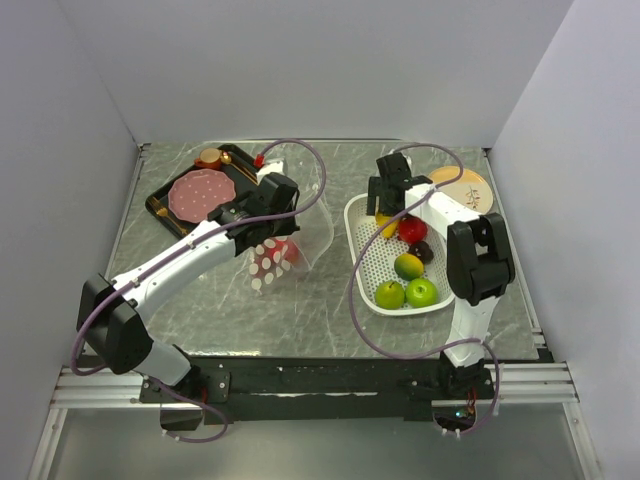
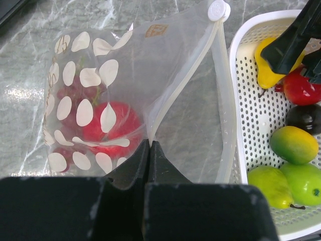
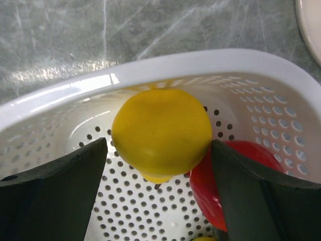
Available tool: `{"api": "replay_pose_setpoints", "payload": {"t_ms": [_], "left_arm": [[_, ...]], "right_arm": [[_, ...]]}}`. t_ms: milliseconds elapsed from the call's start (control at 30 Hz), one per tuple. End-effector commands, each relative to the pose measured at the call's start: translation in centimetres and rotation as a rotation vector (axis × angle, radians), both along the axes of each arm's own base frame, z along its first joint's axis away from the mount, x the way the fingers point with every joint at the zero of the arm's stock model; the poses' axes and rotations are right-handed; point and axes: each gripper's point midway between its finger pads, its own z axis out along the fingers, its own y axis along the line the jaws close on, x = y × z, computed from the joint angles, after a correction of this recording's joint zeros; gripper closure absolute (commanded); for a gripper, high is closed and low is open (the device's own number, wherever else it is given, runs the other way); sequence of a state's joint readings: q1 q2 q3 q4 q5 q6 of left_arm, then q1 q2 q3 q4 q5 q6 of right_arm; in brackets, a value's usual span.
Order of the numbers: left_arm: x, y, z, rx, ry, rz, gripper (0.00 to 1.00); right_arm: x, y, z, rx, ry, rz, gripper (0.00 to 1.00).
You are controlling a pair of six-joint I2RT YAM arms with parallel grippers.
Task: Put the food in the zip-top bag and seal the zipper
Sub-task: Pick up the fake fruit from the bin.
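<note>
The zip-top bag (image 1: 268,262) lies at centre left, its mouth held up; a red apple (image 2: 108,123) and reddish grapes (image 2: 70,95) sit inside it. My left gripper (image 2: 149,143) is shut on the bag's zipper (image 2: 185,75) at the mouth edge; it also shows in the top view (image 1: 262,205). My right gripper (image 3: 158,148) is open in the white basket (image 1: 365,270), its fingers on either side of a yellow pear (image 3: 160,128), close but not squeezing it. A red pomegranate (image 1: 411,230), dark plum (image 1: 423,251), orange-green mango, green pear and green apple (image 1: 421,292) lie in the basket.
A black tray (image 1: 158,203) at the back left holds a pink plate and a small brown cup (image 1: 210,157). A pale plate (image 1: 465,188) lies at the back right. White walls close in the table on three sides.
</note>
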State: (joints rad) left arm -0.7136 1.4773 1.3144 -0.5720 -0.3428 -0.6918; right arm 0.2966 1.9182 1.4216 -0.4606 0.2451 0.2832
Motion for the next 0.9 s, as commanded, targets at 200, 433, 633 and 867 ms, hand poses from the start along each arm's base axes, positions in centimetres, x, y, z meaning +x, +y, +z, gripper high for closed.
{"api": "replay_pose_setpoints", "payload": {"t_ms": [200,433,633,867], "left_arm": [[0.6,0.7,2.3,-0.009,-0.059,0.018,0.99],[0.3,0.8,2.0,-0.015,-0.053,0.019,0.99],[0.3,0.6,1.8,-0.013,-0.04,0.012,0.99],[0.0,0.6,1.5,-0.025,-0.034,0.009,0.99]], "right_arm": [[0.7,0.1,-1.5,-0.028,0.033,0.067,0.11],[0.6,0.3,-1.3,-0.002,0.019,0.067,0.23],[0.2,1.3,-1.1,0.066,0.023,0.085,0.51],[-0.6,2.7,2.9,0.182,-0.068,0.115,0.67]]}}
